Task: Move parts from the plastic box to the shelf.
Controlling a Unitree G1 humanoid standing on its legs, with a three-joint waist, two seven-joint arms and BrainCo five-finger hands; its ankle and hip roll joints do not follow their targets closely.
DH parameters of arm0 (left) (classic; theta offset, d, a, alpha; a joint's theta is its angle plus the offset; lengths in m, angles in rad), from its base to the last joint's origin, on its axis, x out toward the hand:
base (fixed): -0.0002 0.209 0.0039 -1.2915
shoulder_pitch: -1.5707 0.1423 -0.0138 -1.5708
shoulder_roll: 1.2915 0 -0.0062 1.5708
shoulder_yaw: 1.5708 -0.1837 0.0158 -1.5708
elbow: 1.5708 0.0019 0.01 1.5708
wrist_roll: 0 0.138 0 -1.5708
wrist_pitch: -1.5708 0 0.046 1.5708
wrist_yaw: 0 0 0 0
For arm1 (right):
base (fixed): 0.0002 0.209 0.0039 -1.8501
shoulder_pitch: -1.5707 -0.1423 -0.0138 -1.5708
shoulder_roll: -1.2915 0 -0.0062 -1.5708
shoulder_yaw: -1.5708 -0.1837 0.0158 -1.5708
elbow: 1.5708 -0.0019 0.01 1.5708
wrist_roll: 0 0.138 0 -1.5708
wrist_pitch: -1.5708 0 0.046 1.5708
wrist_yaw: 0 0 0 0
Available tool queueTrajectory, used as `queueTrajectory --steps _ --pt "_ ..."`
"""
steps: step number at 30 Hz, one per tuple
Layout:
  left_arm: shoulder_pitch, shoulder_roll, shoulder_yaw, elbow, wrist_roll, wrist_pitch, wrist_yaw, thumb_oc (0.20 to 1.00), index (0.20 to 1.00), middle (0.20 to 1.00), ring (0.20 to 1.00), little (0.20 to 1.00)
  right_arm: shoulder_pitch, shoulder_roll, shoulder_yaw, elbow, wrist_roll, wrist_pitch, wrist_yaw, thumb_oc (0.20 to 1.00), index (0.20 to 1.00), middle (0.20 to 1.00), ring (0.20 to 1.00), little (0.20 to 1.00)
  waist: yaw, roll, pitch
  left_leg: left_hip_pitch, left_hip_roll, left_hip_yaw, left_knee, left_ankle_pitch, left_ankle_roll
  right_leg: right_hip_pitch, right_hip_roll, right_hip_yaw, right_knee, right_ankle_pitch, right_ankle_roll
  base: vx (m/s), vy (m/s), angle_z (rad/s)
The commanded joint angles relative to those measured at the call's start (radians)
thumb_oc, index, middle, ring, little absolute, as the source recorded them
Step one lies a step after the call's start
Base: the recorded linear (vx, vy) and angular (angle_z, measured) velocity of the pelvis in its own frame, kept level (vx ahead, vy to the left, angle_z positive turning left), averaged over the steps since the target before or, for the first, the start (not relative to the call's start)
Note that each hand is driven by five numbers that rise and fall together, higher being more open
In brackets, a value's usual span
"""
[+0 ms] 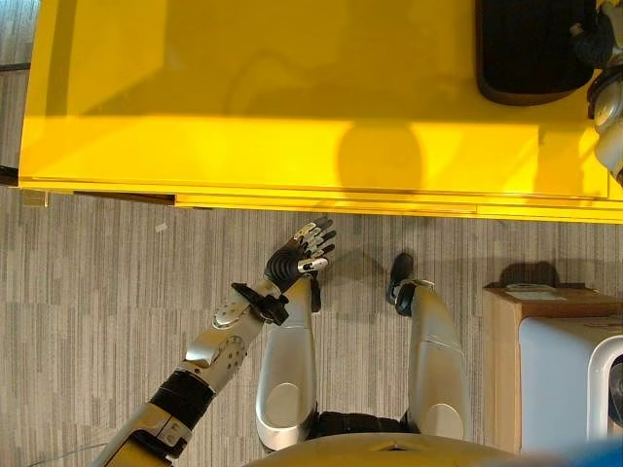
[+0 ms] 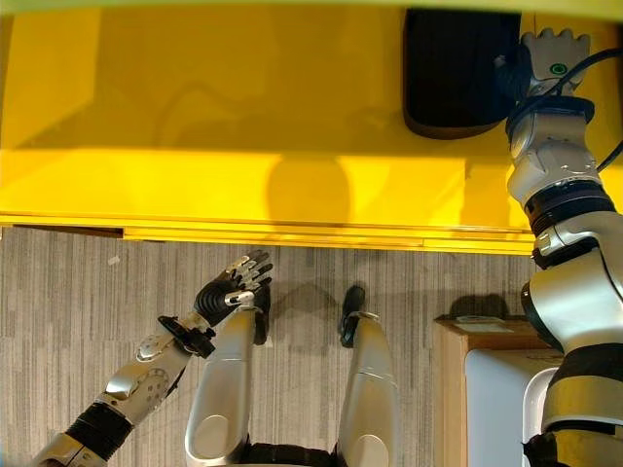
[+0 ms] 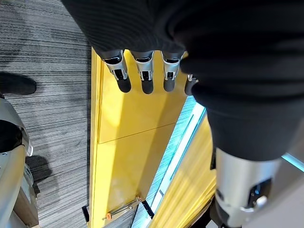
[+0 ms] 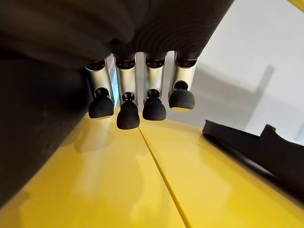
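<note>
The yellow shelf (image 1: 292,97) spans the far side of the scene. A black ribbed part (image 2: 456,68) lies on it at the far right, also seen as a dark flat shape (image 4: 256,147) in the right wrist view. My right arm reaches up beside this part. My right hand (image 4: 154,90) hovers over the yellow surface, closed and empty, apart from the part. My left hand (image 1: 302,251) hangs low in front of the shelf's front edge, open with nothing in it, its fingers (image 3: 142,71) straight.
A pale grey-white box (image 1: 574,379) sits on a brown carton (image 1: 501,360) at my lower right. Grey striped carpet (image 1: 117,311) covers the floor in front of the shelf. A small scrap (image 1: 161,228) lies on the carpet near the shelf edge.
</note>
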Motion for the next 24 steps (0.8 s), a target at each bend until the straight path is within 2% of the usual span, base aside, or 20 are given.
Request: queueTrajectory --steps 1,13,24 --pt "0.064 0.021 0.014 -0.086 0.021 -0.041 -0.054 1.0 1.0 1.0 1.0 1.0 -0.024 -0.08 0.073 0.013 -0.058 0.005 0.01 0.2 0.2 0.2 0.2 0.2 0.018 0.0 -0.034 0.008 0.046 0.04 0.017 -0.026 0.04 0.054 0.008 -0.022 -0.023 -0.015 0.021 0.0 0.0 0.0" --pt "0.067 0.012 0.022 -0.09 0.024 -0.042 -0.06 1.0 1.0 1.0 1.0 1.0 0.01 -0.071 0.048 -0.014 -0.049 -0.024 0.021 0.2 0.2 0.2 0.2 0.2 0.013 0.002 -0.034 0.01 0.053 0.047 0.016 -0.022 0.037 0.05 0.003 -0.024 -0.023 -0.016 0.021 0.0 0.0 0.0" --pt "0.048 -0.007 0.014 -0.086 0.02 -0.043 -0.041 1.0 1.0 1.0 1.0 1.0 0.093 -0.028 -0.033 -0.049 0.014 -0.006 0.011 0.2 0.2 0.2 0.2 0.2 -0.004 0.009 -0.034 0.014 0.05 0.055 -0.002 -0.021 0.037 0.045 0.008 -0.013 -0.034 -0.013 0.023 -0.01 0.013 -0.02"
